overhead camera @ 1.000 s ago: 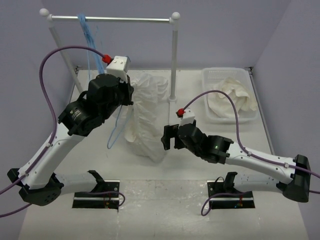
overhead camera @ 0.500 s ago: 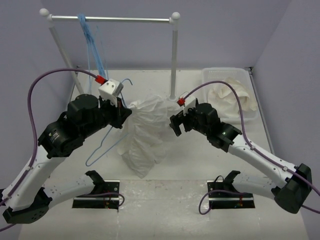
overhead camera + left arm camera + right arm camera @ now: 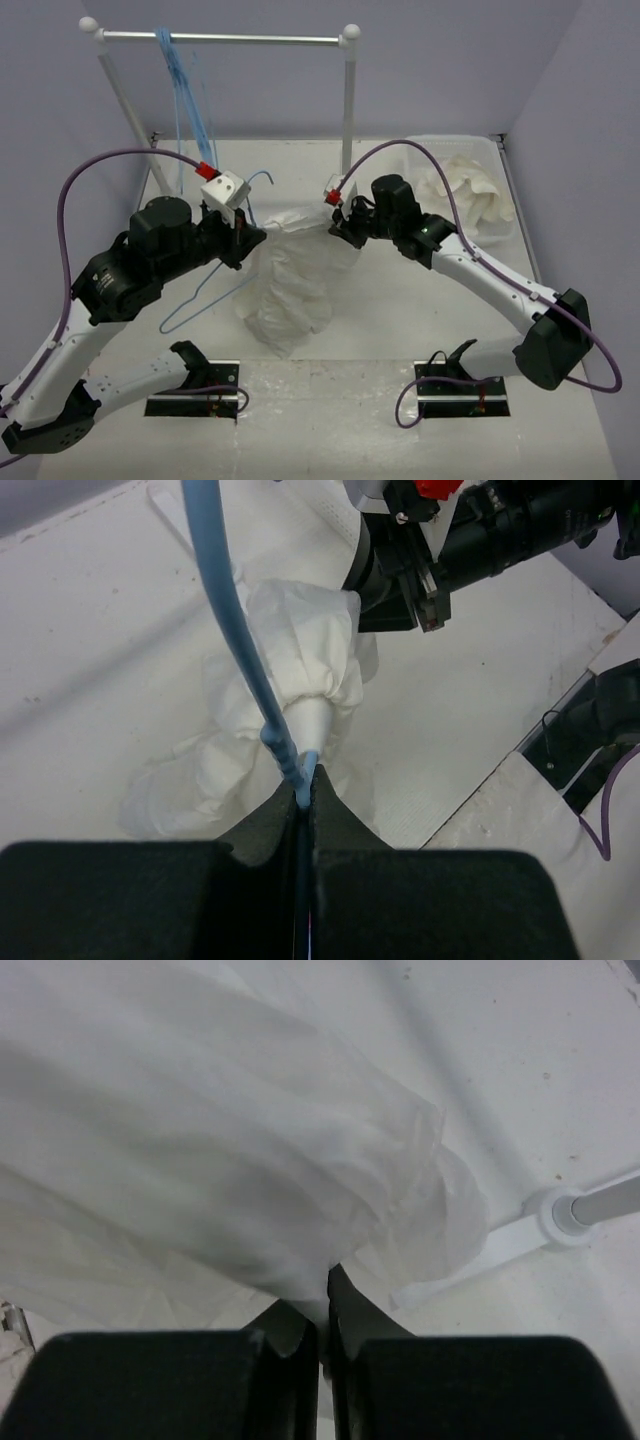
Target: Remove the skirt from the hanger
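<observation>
The white skirt (image 3: 293, 285) droops in a bunch to the table between my arms, its top still gathered on the light-blue wire hanger (image 3: 258, 173). My left gripper (image 3: 243, 238) is shut on the hanger's wire; the left wrist view shows the wire (image 3: 235, 620) pinched at the jaw tips (image 3: 303, 780), with the skirt (image 3: 300, 650) bunched just beyond. My right gripper (image 3: 338, 222) is shut on the skirt's upper right edge. In the right wrist view a fold of the thin fabric (image 3: 200, 1140) is clamped between the jaws (image 3: 325, 1278).
A white clothes rack (image 3: 225, 39) spans the back, with other blue hangers (image 3: 185, 90) on its left end and its right post's foot (image 3: 560, 1215) near my right gripper. A clear bin (image 3: 425, 150) with a cream cloth (image 3: 470, 190) sits at the back right.
My right gripper swung up and left to the skirt's top edge and shut on it. My left arm pulled the hanger toward the front, stretching the skirt's top.
</observation>
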Robot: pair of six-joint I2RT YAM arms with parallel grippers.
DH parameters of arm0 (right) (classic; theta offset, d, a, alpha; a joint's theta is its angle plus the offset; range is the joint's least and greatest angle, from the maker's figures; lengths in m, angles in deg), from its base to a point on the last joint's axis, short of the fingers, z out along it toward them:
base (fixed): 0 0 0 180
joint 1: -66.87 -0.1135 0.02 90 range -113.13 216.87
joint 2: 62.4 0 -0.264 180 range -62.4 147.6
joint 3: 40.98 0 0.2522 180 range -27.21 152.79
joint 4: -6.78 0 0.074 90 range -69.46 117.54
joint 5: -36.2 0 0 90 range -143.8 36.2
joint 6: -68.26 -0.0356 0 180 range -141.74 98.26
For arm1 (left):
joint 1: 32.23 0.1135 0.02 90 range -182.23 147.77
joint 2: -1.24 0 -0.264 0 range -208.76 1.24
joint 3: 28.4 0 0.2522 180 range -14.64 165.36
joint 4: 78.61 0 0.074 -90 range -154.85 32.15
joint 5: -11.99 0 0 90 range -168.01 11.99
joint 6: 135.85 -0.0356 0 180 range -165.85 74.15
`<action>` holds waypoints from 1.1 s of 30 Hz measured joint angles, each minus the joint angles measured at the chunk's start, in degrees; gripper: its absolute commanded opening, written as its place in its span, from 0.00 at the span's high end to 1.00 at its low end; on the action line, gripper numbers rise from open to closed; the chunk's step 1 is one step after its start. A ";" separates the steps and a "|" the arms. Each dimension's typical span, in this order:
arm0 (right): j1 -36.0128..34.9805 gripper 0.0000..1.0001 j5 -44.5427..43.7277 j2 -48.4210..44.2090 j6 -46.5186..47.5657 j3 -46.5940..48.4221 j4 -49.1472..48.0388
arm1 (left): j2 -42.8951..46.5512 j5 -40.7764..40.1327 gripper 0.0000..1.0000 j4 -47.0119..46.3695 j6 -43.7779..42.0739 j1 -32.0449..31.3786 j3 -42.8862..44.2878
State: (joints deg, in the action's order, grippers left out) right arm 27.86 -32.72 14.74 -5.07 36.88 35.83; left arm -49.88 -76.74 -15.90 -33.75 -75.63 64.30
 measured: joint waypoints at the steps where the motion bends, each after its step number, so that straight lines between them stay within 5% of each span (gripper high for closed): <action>1: 0.35 1.00 -0.04 0.20 -0.57 -0.09 0.55 | 0.37 -0.02 1.00 0.00 -0.28 0.00 0.00; 12: 17.68 1.00 -2.75 -3.78 -8.57 -8.37 -1.16 | 1.99 -2.03 1.00 0.02 -0.98 0.00 0.26; 20: 19.61 1.00 -8.17 -5.53 -15.54 -12.31 -2.34 | -0.98 -11.61 1.00 -0.87 -0.59 0.00 4.24; 21: 19.85 0.91 -8.33 -5.38 -16.98 -12.92 -2.40 | -1.40 -12.98 1.00 -1.11 -0.57 0.00 4.94; 22: 19.89 0.66 -8.55 -5.33 -18.34 -13.68 -2.40 | -2.12 -14.40 1.00 -1.60 -0.59 0.00 5.81; 23: 19.78 0.02 -8.68 -5.44 -19.87 -14.67 -2.38 | -3.17 -15.78 1.00 -2.16 -0.63 0.00 6.88; 33: 10.01 0.01 -13.05 -19.10 -26.88 -19.34 0.04 | -21.42 -29.42 1.00 -13.42 -2.25 1.11 17.44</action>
State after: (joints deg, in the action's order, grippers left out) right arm 37.87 -45.77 -4.36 -31.96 17.54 35.88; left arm -71.29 -106.15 -29.32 -36.00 -74.51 81.74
